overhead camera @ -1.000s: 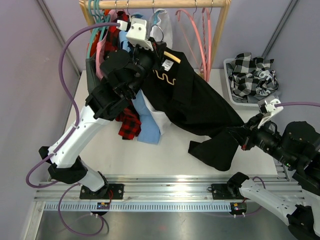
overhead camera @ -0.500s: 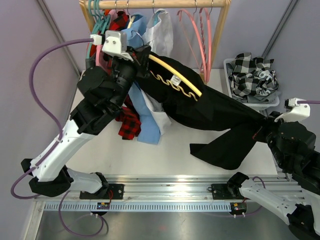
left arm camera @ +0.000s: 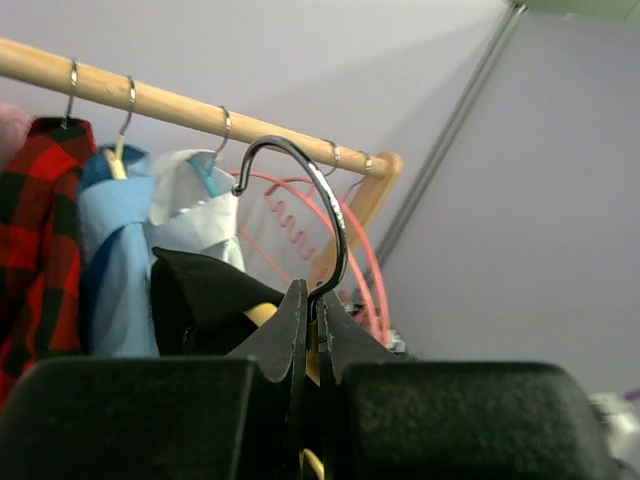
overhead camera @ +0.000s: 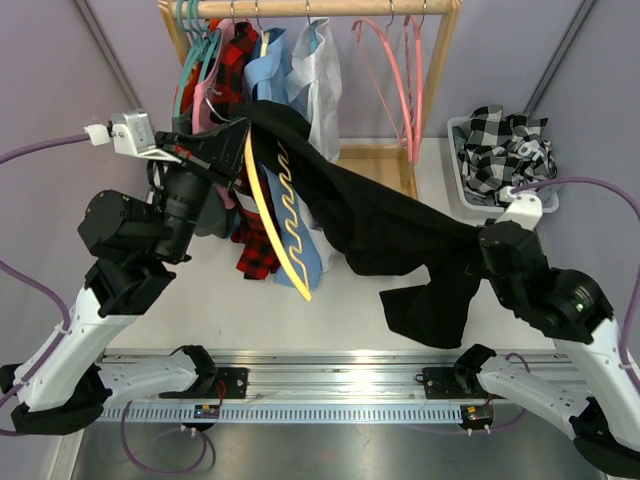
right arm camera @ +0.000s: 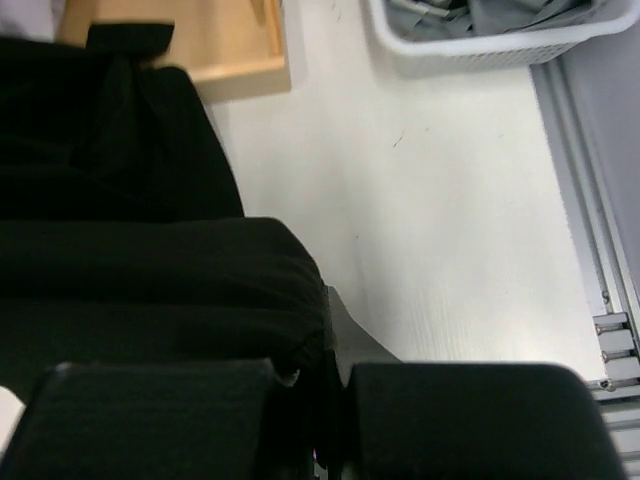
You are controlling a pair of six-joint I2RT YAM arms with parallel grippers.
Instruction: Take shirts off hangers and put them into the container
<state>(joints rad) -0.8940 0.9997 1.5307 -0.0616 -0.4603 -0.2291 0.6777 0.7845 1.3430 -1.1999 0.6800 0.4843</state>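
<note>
Left end effector: closed on the neck of the thin yellow plastic hanger, just under its small metal hook; the hook hangs free, off the wooden rail.
Right end effector: clamped on a fold of the black collared shirt, high over the right side of the white tabletop.
Shirt position: stretched between the two arms, its collar end draped over the hanger's top beside the left end effector and a loose tail sagging to the tabletop.
Key relation: the shirt's long axis runs from upper left down to lower right; one hanger arm with its wavy edge lies bare, so the garment looks about half off.
Nearer arm: the right one, with the white lattice-sided plastic laundry basket just beyond it at the far right.
Basket contents: a crumpled black-and-white check shirt, piled above the rim.
Likely next need: a pull along that axis, away from the hanger, then a carry to the basket.
On the rail: red-and-black check, light blue and white shirts, plus bare pink and teal hangers.
</note>
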